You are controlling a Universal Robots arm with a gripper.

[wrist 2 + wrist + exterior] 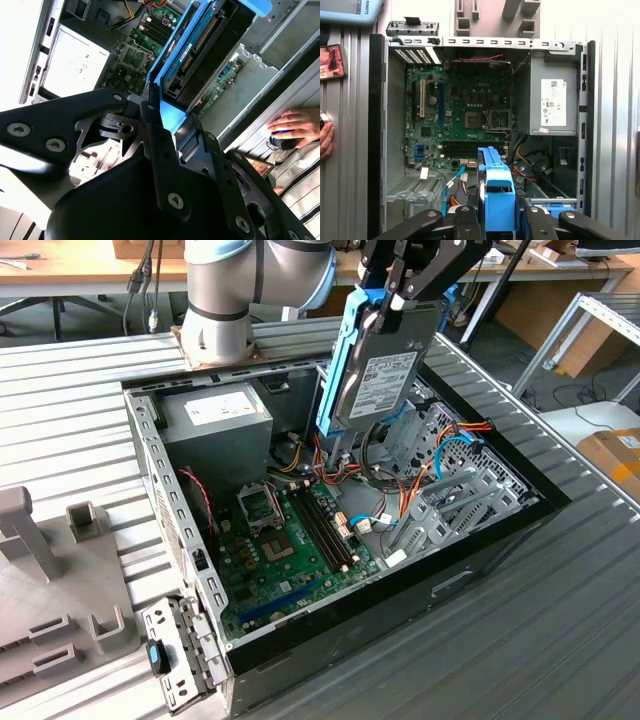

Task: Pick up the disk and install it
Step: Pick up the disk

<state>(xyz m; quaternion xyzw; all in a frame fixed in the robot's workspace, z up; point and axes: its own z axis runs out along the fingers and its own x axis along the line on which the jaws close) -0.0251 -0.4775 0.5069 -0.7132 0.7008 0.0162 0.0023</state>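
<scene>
Exterior view, read from its left to its right. A grey plastic fixture (45,570) lay on the ribbed desk (560,630), outside the open computer case (150,475) on the exterior view's left. Inside the case, the grey power-supply box (215,425) sat in the far corner on that side. The green motherboard (285,540) lay on the case floor in front of it. Above the middle of the case, clear of its floor, the disk (385,370) hung on edge and slightly tilted. Its white label faced the camera and a blue rail (340,360) ran along its side. The pincer (398,290) was clamped on the disk's upper end. In the first wrist view, black fingers (465,222) pressed against the disk's broad faces on either side. Below the disk, orange and blue cables (455,445) ran toward the case's metal drive cage (465,495) on the exterior view's right. Outside the case, in the second wrist view, a person's hand (295,125) rested on a small dark object.
</scene>
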